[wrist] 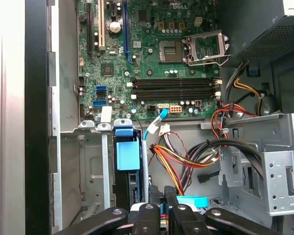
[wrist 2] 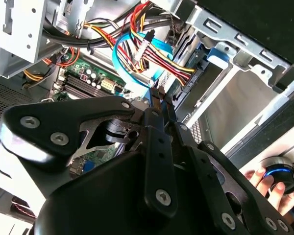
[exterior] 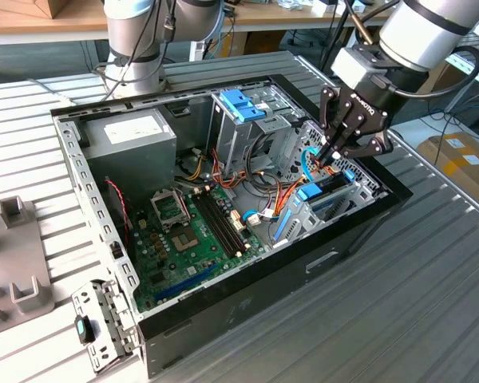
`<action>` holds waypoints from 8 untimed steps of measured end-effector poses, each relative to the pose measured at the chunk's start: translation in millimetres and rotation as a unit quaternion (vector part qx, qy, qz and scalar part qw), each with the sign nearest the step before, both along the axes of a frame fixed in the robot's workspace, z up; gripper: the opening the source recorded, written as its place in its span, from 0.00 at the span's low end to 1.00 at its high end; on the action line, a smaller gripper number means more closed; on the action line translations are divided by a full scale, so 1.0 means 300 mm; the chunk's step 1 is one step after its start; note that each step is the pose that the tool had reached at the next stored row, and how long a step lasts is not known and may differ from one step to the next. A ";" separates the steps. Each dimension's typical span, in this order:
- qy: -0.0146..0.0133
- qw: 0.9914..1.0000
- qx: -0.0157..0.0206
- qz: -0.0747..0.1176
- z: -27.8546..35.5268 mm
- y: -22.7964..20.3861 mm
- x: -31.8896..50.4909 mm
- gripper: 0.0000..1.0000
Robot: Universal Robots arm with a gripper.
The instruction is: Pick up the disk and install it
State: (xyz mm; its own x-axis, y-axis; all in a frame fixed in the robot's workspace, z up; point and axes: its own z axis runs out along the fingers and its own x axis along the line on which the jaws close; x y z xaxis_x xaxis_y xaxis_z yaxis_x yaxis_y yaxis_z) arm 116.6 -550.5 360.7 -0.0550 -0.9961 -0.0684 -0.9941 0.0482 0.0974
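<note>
Sitting below end effector (exterior: 333, 152): disk (exterior: 323, 197)

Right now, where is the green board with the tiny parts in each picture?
Exterior view: the green board lies flat on the open case's floor, to the exterior view's left of the metal cages.
Second wrist view: a small patch peeks out beneath the cables.
First wrist view: it spreads wide, with long dark slots across it.
Shared landmark: the red and yellow wires beside the board.
</note>
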 end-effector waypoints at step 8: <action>0.000 1.000 0.001 0.000 0.000 -0.020 -0.023 0.16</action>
State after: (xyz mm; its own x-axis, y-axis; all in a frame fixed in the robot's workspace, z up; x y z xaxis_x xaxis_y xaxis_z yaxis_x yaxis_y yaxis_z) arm 109.7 -556.4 360.8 -0.0550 -0.9960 -0.0706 -0.9941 0.0480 0.0976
